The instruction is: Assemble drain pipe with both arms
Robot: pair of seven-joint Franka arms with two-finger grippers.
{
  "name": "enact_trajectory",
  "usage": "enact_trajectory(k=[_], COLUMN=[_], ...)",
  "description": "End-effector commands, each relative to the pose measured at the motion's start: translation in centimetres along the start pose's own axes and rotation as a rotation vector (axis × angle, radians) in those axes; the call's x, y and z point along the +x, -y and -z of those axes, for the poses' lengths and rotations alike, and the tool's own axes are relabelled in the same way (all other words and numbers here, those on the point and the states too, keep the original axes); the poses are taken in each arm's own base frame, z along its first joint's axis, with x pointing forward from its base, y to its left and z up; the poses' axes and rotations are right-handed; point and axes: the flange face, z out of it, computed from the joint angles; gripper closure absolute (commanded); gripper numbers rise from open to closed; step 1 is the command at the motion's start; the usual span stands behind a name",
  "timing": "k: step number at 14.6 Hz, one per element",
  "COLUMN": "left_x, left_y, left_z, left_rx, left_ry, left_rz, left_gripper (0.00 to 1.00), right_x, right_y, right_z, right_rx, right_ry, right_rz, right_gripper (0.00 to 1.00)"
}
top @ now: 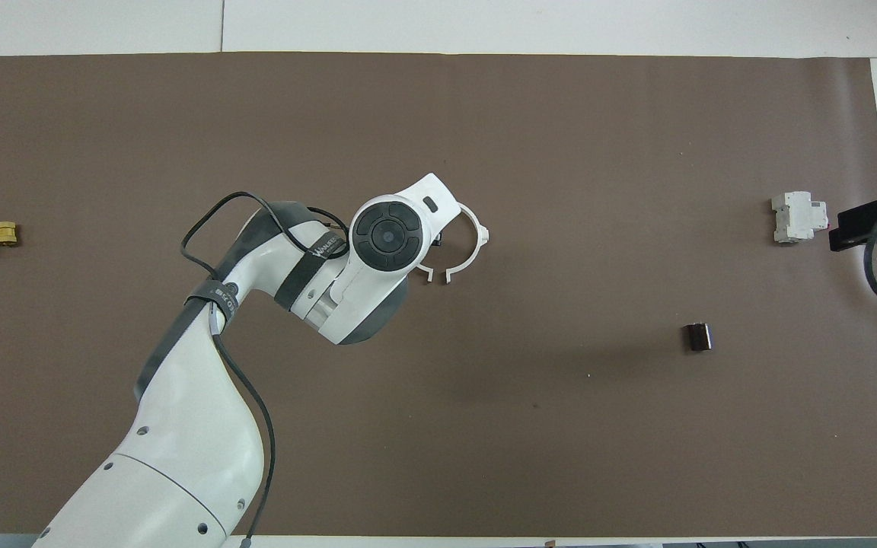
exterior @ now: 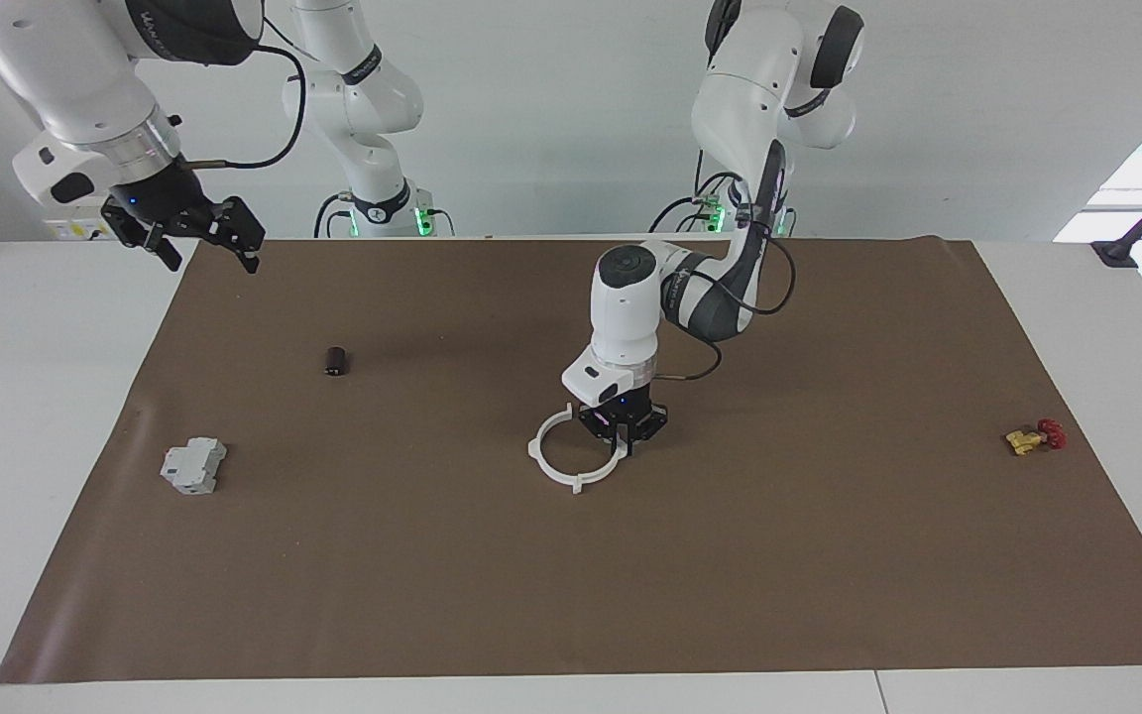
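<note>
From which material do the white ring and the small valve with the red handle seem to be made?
The white ring: probably plastic, matte; it is thin, evenly white and shows no shine. The small valve: the body looks like brass, because it is yellow-gold; the red handle may be painted metal or plastic, which cannot be told.

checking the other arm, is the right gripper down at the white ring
No, the right gripper hangs in the air over the mat's edge at the right arm's end, well away from the white ring.
</note>
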Motion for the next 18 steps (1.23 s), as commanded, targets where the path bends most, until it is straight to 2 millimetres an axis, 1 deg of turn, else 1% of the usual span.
enact_trajectory(k=[1,3,8,9,14,15,16,18], left_x=[-2.6,-2.9,-3.0,-1.8,-1.3,-0.8,-0.1,0.3], left_y=[-2.0,-2.3,-2.3,-1.2,-0.5,-0.4,0.2,0.4], left_z=[-1.1,-1.1,-1.0,-1.1,-1.1,-0.8,-0.5,-0.3], left_rx=[-0.037,-0.04,-0.051,-0.064,-0.058,-0.062,-0.063,-0.061], left_ry=[0.041,0.048,0.071,0.049,0.047,0.037,0.029,0.017], left_rz=[0.018,0.019,0.069,0.101,0.111,0.117,0.127,0.118], left_gripper=[1.0,1.0,1.0,1.0,1.0,1.0,1.0,1.0], right_x=[-0.3,-0.3,-0.3,-0.3,-0.3,-0.3,-0.3,-0.3], right_y=[-0.4,-0.3,-0.3,-0.2,-0.2,-0.2,-0.2,-0.2], right_z=[0.0,0.0,0.0,-0.1,-0.1,-0.1,-0.1,-0.1], right_rx=[0.02,0.02,0.02,0.02,0.02,0.02,0.02,0.02], right_ry=[-0.009,-0.009,-0.009,-0.007,-0.007,-0.007,-0.007,-0.007], right_rz=[0.024,0.026,0.026,0.028,0.028,0.028,0.028,0.028], right_gripper=[0.0,0.0,0.0,0.0,0.0,0.0,0.0,0.0])
